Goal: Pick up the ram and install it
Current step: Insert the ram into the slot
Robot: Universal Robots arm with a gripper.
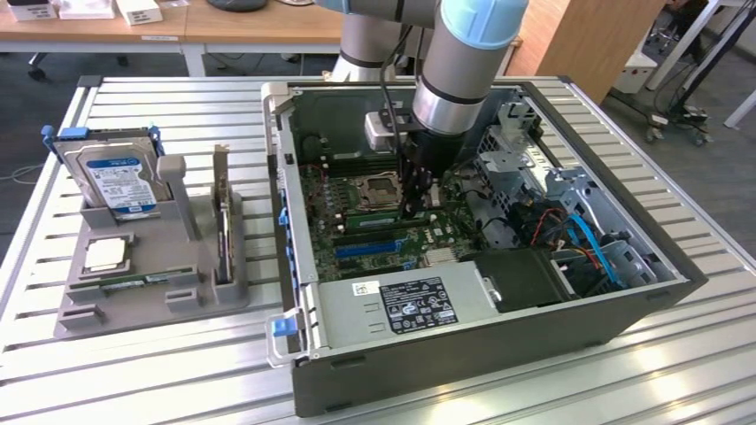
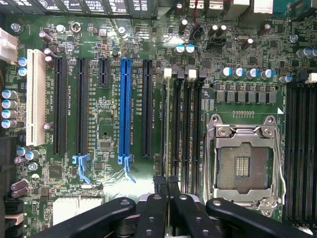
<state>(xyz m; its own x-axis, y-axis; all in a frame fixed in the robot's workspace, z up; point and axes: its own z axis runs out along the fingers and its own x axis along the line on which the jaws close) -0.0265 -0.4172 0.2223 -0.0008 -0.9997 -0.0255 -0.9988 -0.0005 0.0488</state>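
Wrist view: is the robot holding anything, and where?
Cannot be told: the gripper has its jaws shut over the ram slots; whether they pinch a stick is unclear.

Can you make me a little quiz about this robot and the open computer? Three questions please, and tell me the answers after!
1. True or false: the square silver processor socket on the green motherboard has no chip in it.
2. The one coloured long slot among the black slots is: A red, B blue, C yellow.
3. Fill in: the robot's black gripper is inside the open grey computer ____.
Key: 1 true. 2 B. 3 case.
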